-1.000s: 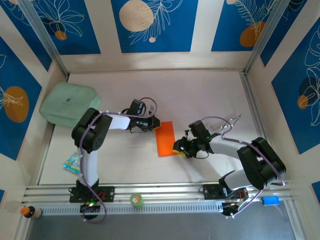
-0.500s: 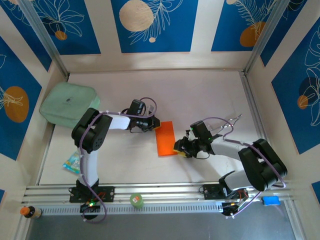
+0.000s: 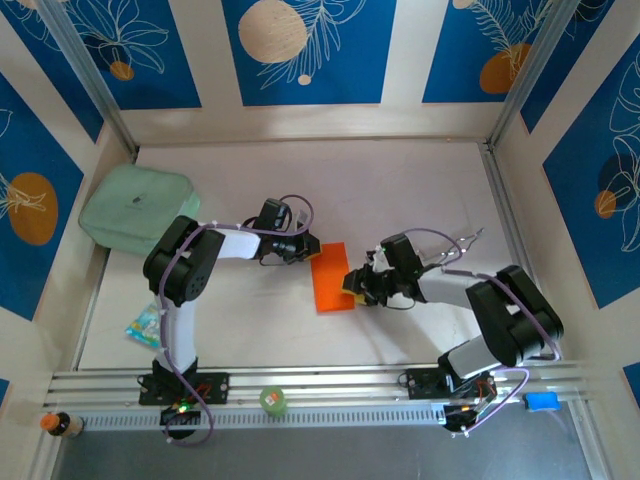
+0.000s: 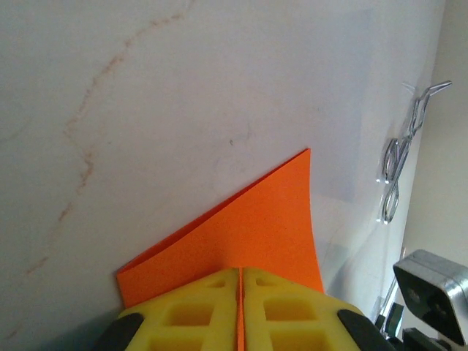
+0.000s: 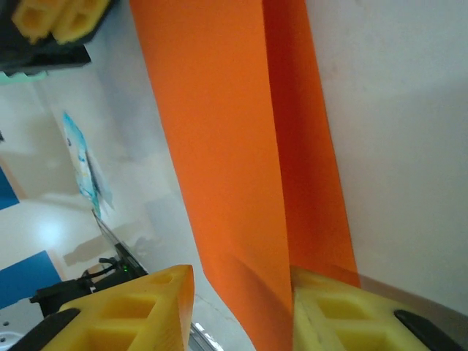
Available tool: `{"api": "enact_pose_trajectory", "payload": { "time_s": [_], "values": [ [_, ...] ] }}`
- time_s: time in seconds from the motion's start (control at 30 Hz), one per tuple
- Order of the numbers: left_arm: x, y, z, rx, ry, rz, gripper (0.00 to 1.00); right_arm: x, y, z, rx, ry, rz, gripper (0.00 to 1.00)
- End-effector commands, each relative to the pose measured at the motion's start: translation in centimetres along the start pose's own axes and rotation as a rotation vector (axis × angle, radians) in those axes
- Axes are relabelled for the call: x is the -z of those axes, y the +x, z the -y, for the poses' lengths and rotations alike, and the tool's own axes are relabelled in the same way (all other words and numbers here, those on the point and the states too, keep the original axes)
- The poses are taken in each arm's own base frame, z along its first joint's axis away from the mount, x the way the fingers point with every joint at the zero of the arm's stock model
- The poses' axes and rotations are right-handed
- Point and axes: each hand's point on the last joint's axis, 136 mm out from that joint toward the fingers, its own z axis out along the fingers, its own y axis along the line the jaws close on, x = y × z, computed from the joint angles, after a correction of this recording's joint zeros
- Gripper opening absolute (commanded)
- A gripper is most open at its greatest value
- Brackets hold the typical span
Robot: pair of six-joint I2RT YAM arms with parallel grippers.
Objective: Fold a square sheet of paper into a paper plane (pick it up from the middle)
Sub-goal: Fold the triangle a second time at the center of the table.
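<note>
Reaching low, left end effector (image 4: 240, 281) pinching paper (image 4: 248, 219)

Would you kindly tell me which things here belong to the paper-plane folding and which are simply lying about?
Belonging to the job:
- square sheet of paper, folded over
- left gripper, shut on one edge
- right gripper, jaws open around its other side

Lying about:
- pale green pad
- small green round object
- blue packet
- metal wire clip
- small bottle

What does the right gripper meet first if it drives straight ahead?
The orange sheet, which lies between the open fingers of the right gripper. Further on, possibly the left gripper, shut on its far edge, slightly off-line; depth unclear.
</note>
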Motion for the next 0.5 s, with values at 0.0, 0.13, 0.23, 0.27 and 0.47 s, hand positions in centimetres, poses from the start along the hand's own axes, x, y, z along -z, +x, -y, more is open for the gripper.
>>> {"api": "enact_pose_trajectory", "payload": {
  "time_s": [0.0, 0.13, 0.23, 0.27, 0.47],
  "values": [
    [-0.5, 1.6, -2.9, 0.069, -0.071, -0.058, 0.1, -0.1, -0.8, -1.5, 0.041, -0.07, -0.023, 0.36],
    [-0.4, 1.5, -2.5, 0.061, -0.061, -0.059, 0.1, -0.3, -1.7, -1.6, 0.035, -0.098, -0.027, 0.36],
    [-0.4, 1.3, -1.6, 0.042, -0.035, -0.06, 0.12, -0.6, -2.1, -1.4, 0.036, -0.104, -0.034, 0.33],
    [-0.3, 1.2, -1.2, 0.032, -0.025, -0.061, 0.12, -0.7, -2.2, -1.3, 0.033, -0.102, -0.033, 0.32],
    [1.4, 0.3, 2.1, -0.042, 0.012, -0.02, 0.27, -1.4, -2.8, -0.5, 0.016, -0.089, -0.037, 0.15]
  ]
}}
